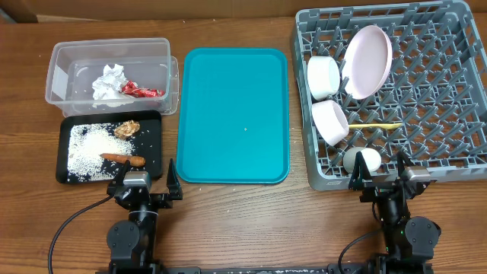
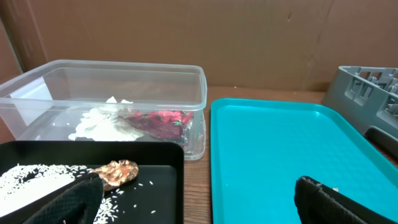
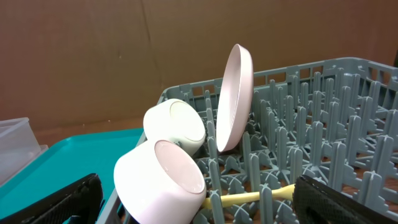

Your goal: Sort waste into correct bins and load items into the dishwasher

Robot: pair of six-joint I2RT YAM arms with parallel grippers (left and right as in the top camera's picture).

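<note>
The clear tub [image 1: 110, 44] holds the white napkin [image 1: 109, 82] and red wrapper [image 1: 141, 91]. The black tray [image 1: 154, 144] holds rice [image 1: 86, 148], the brown lump [image 1: 127, 129] and the carrot stick [image 1: 122, 159]. The grey rack [image 1: 449, 91] holds the plate [image 1: 367, 61], two bowls [image 1: 324, 77] [image 1: 331, 122], the cup [image 1: 361, 161] and the yellow spoon [image 1: 378, 125]. My left gripper [image 1: 144, 183] is open and empty at the black tray's near edge [image 2: 199, 205]. My right gripper [image 1: 378, 179] is open and empty at the rack's front edge [image 3: 199, 205].
A large teal tray [image 1: 233, 114] lies between the bins and the rack, with a few specks on it. Bare wooden table runs along the front by both arm bases. A brown wall stands behind the table.
</note>
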